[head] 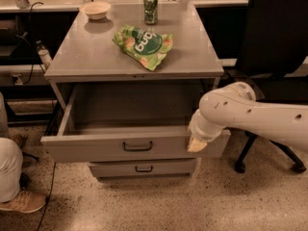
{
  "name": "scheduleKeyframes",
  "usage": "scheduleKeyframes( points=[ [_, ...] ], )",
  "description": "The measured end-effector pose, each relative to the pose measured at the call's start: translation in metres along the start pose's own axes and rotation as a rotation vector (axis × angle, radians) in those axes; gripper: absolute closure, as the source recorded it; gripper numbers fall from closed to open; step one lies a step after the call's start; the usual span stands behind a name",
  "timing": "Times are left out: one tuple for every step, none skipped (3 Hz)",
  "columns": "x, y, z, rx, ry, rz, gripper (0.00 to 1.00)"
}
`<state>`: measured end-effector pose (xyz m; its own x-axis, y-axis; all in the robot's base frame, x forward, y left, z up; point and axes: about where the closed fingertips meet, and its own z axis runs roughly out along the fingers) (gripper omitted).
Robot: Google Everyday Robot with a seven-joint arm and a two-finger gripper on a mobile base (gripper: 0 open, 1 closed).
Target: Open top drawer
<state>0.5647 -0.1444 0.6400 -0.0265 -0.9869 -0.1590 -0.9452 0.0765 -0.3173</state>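
Now, top drawer (86, 148): grey sheet-metal box, deep and rectangular, pulled well out beneath the cabinet top
Handle (137, 146): small dark bar, centred on the flat front panel
Gripper (196, 145): cream tip at the panel's right end; whether it grips cannot be told
Arm (250, 117): smooth, rounded white shell, reaching in from the right
Cabinet top (192, 57): matte grey slab
Snack bag (144, 44): crinkled, green
Can (150, 8): cylindrical, at the far edge

Reference: cabinet top (195, 57). You see a green snack bag (143, 46) lying mid-top, a green can (150, 8) upright near its back edge and a pale bowl (96, 10) back-left. A black office chair (276, 28) stands just right of it.
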Motion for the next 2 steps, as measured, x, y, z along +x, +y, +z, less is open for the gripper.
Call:
scheduleKeyframes(
  points=[
    [0.0035, 0.0135, -0.0043, -0.008, 0.016, 0.033, 1.00],
    [0.0033, 0.0136, -0.0044, -0.008, 0.017, 0.033, 0.97]
  ],
)
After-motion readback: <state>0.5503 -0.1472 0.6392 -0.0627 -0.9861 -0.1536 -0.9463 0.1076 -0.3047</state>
